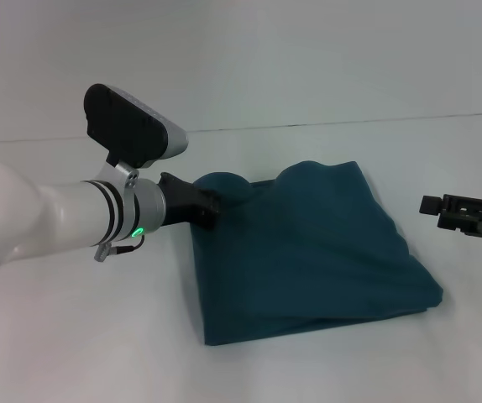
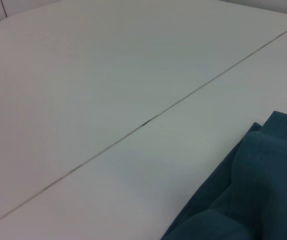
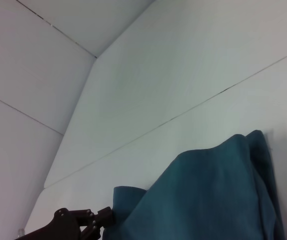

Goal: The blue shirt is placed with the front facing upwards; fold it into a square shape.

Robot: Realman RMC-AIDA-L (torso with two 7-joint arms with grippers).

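The blue shirt (image 1: pixel 308 243) lies folded into a rough rectangle on the white table, plain teal side up, with no lettering showing. Its far left corner is bunched and lifted. My left gripper (image 1: pixel 210 210) is at that corner, shut on the fabric. The right wrist view shows the same black gripper (image 3: pixel 108 217) pinching the edge of the shirt (image 3: pixel 208 200). In the left wrist view only a part of the shirt (image 2: pixel 253 185) shows. My right gripper (image 1: pixel 432 206) hovers to the right of the shirt, apart from it.
The white table (image 1: pixel 73 336) has a thin seam (image 1: pixel 350 122) running across behind the shirt. My left forearm (image 1: pixel 73 218) reaches in from the left, low over the table.
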